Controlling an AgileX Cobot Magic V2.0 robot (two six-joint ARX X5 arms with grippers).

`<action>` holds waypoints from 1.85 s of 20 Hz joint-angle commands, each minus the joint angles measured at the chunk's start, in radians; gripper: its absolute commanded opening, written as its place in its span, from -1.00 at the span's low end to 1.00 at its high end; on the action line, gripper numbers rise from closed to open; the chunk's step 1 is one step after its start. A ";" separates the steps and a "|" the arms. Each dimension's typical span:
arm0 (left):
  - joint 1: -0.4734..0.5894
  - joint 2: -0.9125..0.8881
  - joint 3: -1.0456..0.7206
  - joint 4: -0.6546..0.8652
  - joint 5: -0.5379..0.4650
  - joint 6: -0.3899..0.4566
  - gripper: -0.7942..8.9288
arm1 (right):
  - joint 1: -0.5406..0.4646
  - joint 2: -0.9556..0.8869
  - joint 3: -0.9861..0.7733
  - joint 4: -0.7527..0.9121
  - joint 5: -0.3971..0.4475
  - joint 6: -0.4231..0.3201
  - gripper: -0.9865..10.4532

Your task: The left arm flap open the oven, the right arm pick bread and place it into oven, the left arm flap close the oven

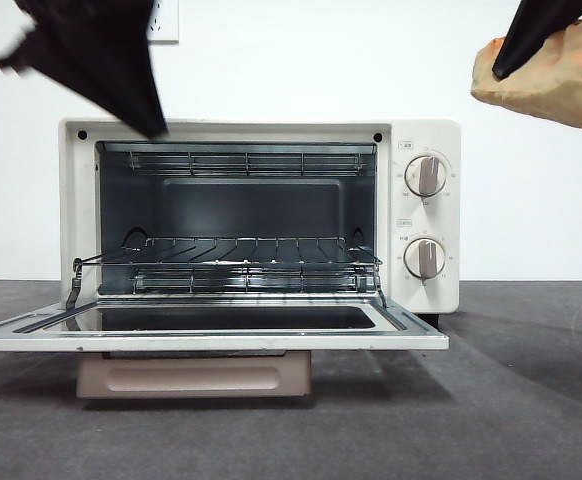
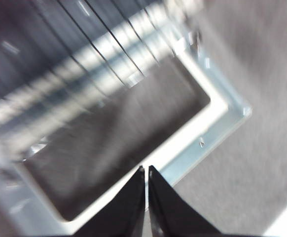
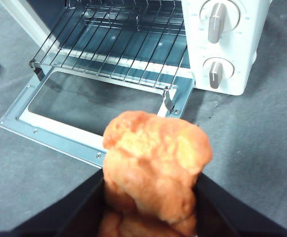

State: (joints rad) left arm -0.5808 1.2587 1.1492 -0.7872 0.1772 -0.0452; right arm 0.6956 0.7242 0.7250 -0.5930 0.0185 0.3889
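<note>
My right gripper (image 3: 151, 197), its two flat black jaws clamped on either side of the golden-orange lumpy bread loaf (image 3: 156, 163), held that loaf in the air above the grey table (image 3: 252, 148), out in front of the cream-white boxy toaster oven (image 3: 237, 54) and off toward its knob side. Below and just beyond the loaf lay the oven's glass door (image 3: 89, 106), folded fully down and flat, its pale metal frame edge the nearest thing to the bread. Past that edge the wire rack (image 3: 114, 49) had slid partly out over the door. From the front, the mouth of the oven (image 1: 236, 215) stood wide and unobstructed from side wall to side wall, with the rack low in the cavity and open room above it up to the upper grille. The two round knobs (image 1: 426, 215) sat on the panel beside the opening. My left gripper (image 2: 146, 197), jaws pressed together on nothing, hovered over the far corner of the lowered door, above the oven's other upper corner and apart from it.
</note>
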 commanded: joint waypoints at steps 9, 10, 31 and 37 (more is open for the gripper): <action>0.157 -0.488 -0.283 -0.063 -0.001 -0.035 -0.81 | 0.013 0.225 0.025 0.228 -0.163 0.032 -0.44; 0.157 -0.519 -0.285 -0.092 -0.001 -0.034 -0.81 | 0.017 0.264 0.029 0.261 -0.178 0.042 -0.44; 0.157 -0.626 -0.285 -0.128 -0.001 -0.026 -0.80 | 0.055 0.985 0.407 0.632 0.158 0.167 -0.44; 0.157 -0.626 -0.285 -0.141 -0.001 -0.022 -0.80 | 0.055 1.022 0.407 0.664 0.207 0.176 -0.44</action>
State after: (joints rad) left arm -0.4210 0.6281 0.8566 -0.9367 0.1780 -0.0715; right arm 0.7403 1.7264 1.1103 0.0578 0.2184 0.5518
